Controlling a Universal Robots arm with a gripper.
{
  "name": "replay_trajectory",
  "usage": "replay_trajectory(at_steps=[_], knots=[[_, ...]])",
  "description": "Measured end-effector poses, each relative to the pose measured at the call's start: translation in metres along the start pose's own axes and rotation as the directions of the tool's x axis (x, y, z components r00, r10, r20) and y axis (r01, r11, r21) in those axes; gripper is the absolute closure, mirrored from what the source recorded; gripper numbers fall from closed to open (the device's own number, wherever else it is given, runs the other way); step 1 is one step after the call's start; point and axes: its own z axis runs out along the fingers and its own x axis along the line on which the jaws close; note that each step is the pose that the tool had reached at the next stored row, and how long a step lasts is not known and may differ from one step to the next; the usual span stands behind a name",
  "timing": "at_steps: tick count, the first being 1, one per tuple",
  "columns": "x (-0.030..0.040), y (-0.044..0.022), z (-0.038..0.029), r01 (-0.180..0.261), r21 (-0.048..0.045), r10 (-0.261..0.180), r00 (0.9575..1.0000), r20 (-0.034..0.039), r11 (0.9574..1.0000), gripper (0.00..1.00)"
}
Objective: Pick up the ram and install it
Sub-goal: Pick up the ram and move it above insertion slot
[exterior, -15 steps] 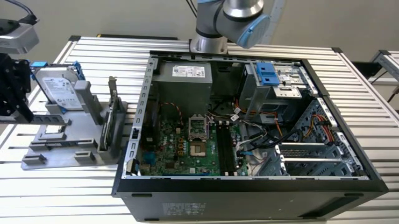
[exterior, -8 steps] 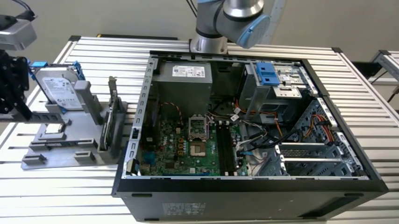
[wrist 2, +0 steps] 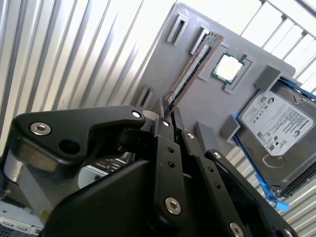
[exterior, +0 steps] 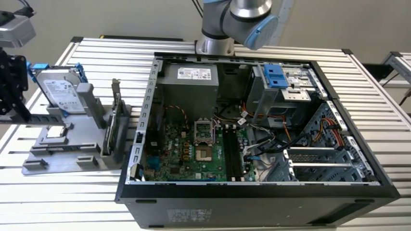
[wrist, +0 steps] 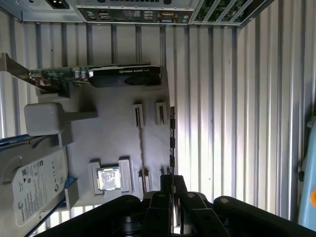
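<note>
The ram is a thin stick seen edge-on, running from my fingertips out over the grey fixture. In the first wrist view the ram lies along the edge of the fixture, offset from its slotted holders. My gripper has its black fingers closed tight on the stick's middle, as the first wrist view also shows at the gripper. In the exterior view the gripper hangs at the far left, well above the fixture. The open computer case shows black memory slots on its motherboard.
On the fixture sit a silver hard drive with blue rails, an upright expansion card and a processor chip. The case stands to the exterior view's right of the fixture on a ribbed metal table. Loose cables cross the case's interior.
</note>
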Motion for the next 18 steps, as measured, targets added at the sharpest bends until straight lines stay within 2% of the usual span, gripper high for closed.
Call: replay_trajectory(at_steps=[18], knots=[[-0.0006, 0.0001, -0.0099, 0.000, 0.0001, 0.000, 1.0000, 0.0000, 1.0000, 1.00]])
